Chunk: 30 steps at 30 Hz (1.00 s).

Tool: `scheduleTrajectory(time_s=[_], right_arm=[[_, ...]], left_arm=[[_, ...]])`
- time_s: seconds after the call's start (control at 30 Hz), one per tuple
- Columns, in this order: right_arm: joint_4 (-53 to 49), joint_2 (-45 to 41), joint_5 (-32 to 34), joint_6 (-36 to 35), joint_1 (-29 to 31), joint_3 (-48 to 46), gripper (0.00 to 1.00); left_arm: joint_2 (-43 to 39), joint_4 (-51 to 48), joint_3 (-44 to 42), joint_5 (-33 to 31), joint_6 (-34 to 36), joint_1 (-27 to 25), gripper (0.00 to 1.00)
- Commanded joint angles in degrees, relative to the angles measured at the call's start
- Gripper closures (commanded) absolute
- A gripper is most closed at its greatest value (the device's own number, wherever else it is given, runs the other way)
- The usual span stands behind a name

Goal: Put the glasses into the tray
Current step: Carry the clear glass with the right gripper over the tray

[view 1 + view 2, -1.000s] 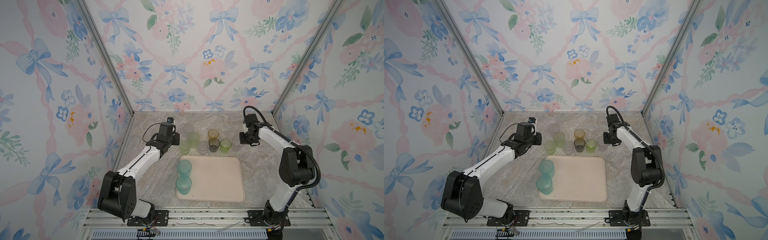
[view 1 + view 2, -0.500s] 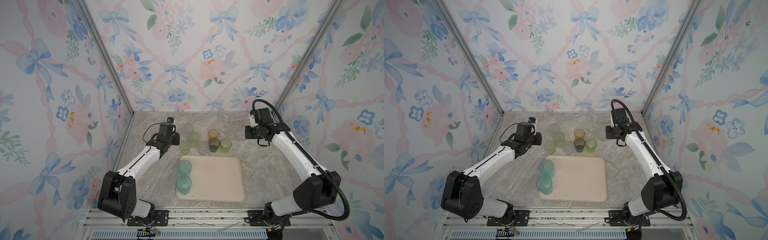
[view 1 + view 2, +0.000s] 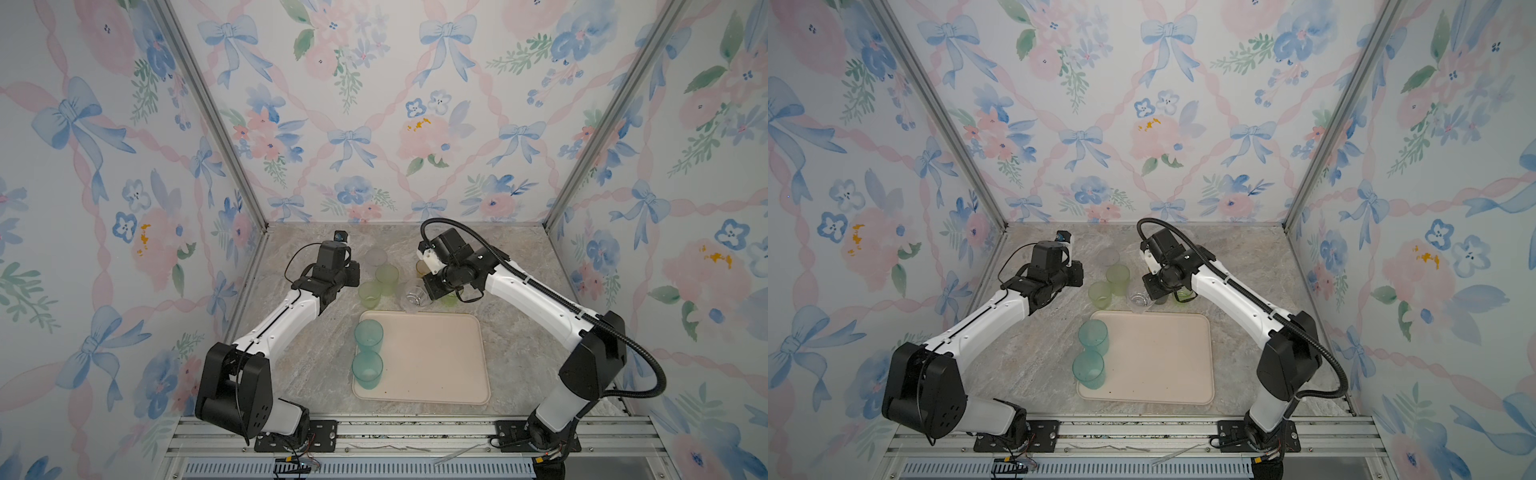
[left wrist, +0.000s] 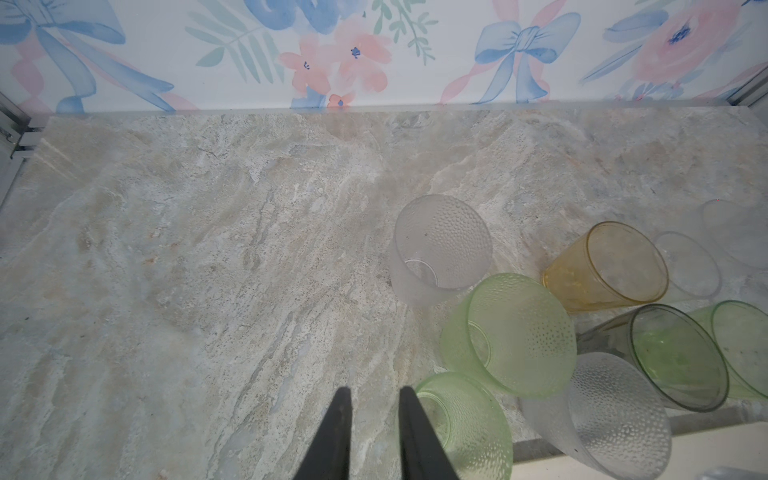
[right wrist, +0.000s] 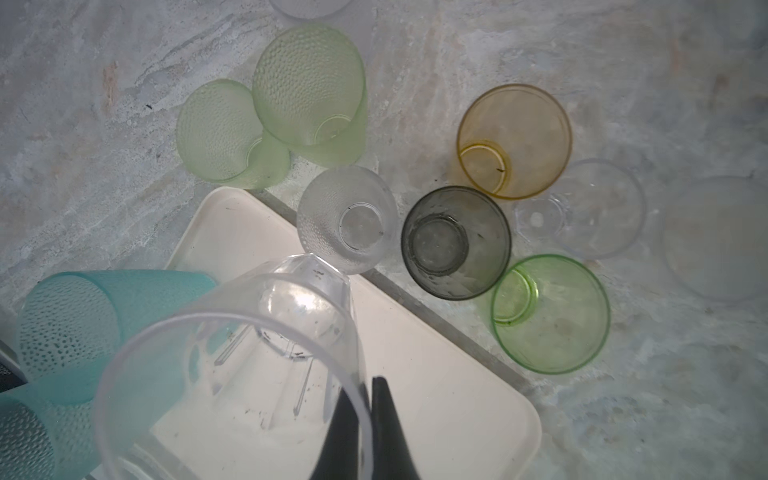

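My right gripper [image 5: 362, 390] is pinched on the rim of a clear faceted tumbler [image 5: 232, 332], one finger inside the wall and one outside. The tumbler hangs tilted at the lower middle of the right wrist view, above a corner of the large flat beige-pink tray [image 3: 436, 374]. In both top views it sits just below frame centre, over the tray's far edge.

I judge it light and rigid but slick. A one-sided rim pinch could let it swing or slip, so I would carry it slowly and set it down base first. Two tall frosted teal tumblers [image 3: 368, 334] already stand at the tray's left edge. The others wait on the marbled tabletop [image 4: 208, 249] just beyond the tray: pale green dimpled tumblers [image 4: 511, 332], an amber tumbler [image 5: 515, 139], a smoky grey tumbler [image 5: 455, 241] and a bright green tumbler [image 5: 550, 313].

The right arm reaches from lower right up toward centre, elbow bent, wrist pitched down. The left arm stretches from lower left to left of centre. My left gripper [image 4: 375, 390] hovers over bare stone just beside a pale green tumbler, fingers slightly apart, holding nothing.
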Motion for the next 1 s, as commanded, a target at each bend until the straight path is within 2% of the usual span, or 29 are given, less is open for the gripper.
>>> scheduleTrajectory(time_s=[0.0,0.4,0.97], right_arm=[[-1.5,4.7,-0.6,-1.4,2.8,4.4,1.0],[-4.1,15.3,-1.1,-2.8,6.0,13.2,1.0],[-8.9,24.5,-0.1,-4.2,7.9,21.9,1.0]], left_arm=[[-1.2,-1.0,1.2,0.0,1.3,-0.1,0.77],[-1.5,-1.0,0.9,0.0,1.8,-0.1,0.77],[-1.6,-1.0,0.4,0.1,2.5,0.4,0.77]])
